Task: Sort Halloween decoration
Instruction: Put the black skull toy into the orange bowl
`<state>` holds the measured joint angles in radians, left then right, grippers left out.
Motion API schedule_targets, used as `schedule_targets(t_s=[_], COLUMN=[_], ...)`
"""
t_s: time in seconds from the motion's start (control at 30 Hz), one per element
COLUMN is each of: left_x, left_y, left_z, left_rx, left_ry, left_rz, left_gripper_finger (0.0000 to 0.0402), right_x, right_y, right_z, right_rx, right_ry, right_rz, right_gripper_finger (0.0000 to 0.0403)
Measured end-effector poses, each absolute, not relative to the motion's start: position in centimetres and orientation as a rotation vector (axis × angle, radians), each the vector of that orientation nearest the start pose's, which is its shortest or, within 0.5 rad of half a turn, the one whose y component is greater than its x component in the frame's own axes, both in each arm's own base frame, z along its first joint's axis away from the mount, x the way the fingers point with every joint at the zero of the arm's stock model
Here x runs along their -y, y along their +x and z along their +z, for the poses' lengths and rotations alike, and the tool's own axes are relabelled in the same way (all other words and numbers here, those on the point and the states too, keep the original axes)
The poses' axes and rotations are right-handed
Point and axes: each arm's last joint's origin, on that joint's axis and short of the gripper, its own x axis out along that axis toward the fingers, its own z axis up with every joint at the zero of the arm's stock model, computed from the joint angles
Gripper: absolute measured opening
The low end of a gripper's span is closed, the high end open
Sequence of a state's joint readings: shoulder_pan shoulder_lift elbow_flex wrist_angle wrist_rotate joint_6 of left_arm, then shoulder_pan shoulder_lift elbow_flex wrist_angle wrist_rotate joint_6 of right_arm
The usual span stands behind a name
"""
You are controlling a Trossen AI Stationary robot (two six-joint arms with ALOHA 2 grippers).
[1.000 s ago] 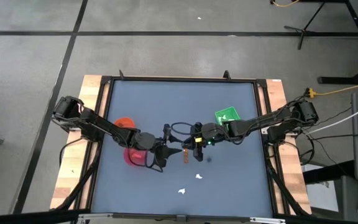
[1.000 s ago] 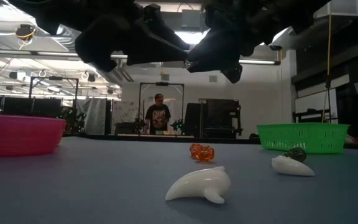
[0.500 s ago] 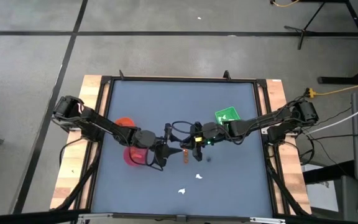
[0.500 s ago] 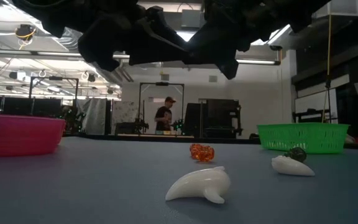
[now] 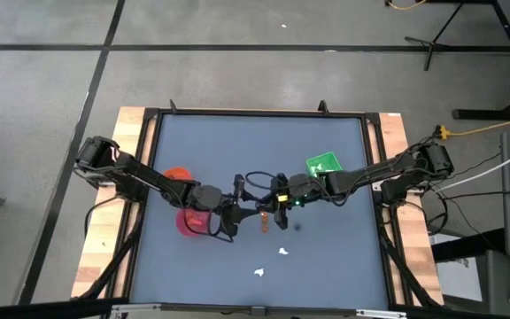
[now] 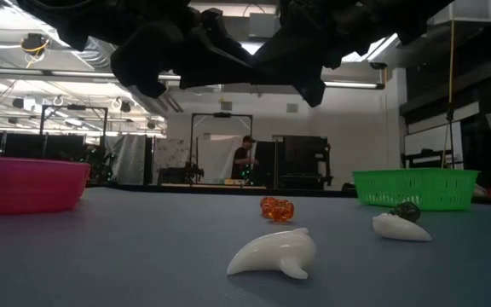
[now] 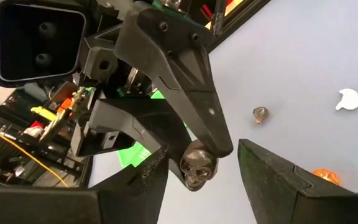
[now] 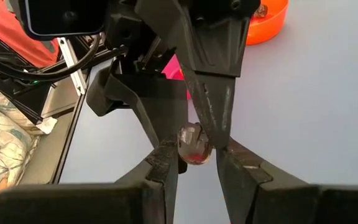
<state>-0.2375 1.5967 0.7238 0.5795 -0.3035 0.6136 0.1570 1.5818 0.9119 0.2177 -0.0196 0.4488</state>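
Both arms meet above the table's middle. The right gripper (image 8: 194,163) pinches a small dark skull piece (image 7: 197,168) between nearly closed fingers. The left gripper (image 7: 201,171) stands open, one finger on each side of that skull.

The green tray (image 5: 323,165) sits toward the right edge, the pink bowl (image 6: 25,183) and orange bowl (image 8: 263,25) toward the left; contents partly hidden.

The low view separates the loose pieces: orange piece (image 6: 277,209), two white pieces (image 6: 273,254), a dark one (image 6: 406,211).

Mid-table, the left gripper (image 5: 243,215) faces the right gripper (image 5: 267,209), the skull piece (image 8: 193,144) between their tips.
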Motion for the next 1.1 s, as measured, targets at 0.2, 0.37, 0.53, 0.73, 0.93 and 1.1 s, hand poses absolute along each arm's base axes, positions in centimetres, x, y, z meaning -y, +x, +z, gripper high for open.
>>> schedule_targets(t_s=[0.2,0.37,0.53,0.73,0.93,1.1], left_x=[6.72,6.72,6.72,6.74,6.73,6.73], left_y=[31.46,31.46,31.46,31.46,31.46,31.46], left_z=[19.09,19.09,19.08,19.07,19.07,19.08], left_rx=[-0.294,-0.294,-0.294,-0.295,-0.295,-0.295], left_ry=[0.687,0.687,0.688,0.688,0.688,0.688], left_rz=[-0.022,-0.023,-0.023,-0.027,-0.026,-0.024], left_gripper_finger=[0.0159,0.0149,0.0138,0.0123,0.011,0.01], right_x=[-5.36,-5.36,-5.36,-5.35,-5.35,-5.35], right_y=[33.47,33.47,33.47,33.47,33.47,33.46], right_z=[21.98,21.97,21.96,21.97,21.97,21.95], right_rx=[-0.487,-0.487,-0.488,-0.487,-0.488,-0.49], right_ry=[0.408,0.408,0.408,0.407,0.407,0.407], right_rz=[0.069,0.068,0.068,0.067,0.067,0.067], right_gripper_finger=[0.0095,0.0095,0.0095,0.0095,0.0095,0.0095])
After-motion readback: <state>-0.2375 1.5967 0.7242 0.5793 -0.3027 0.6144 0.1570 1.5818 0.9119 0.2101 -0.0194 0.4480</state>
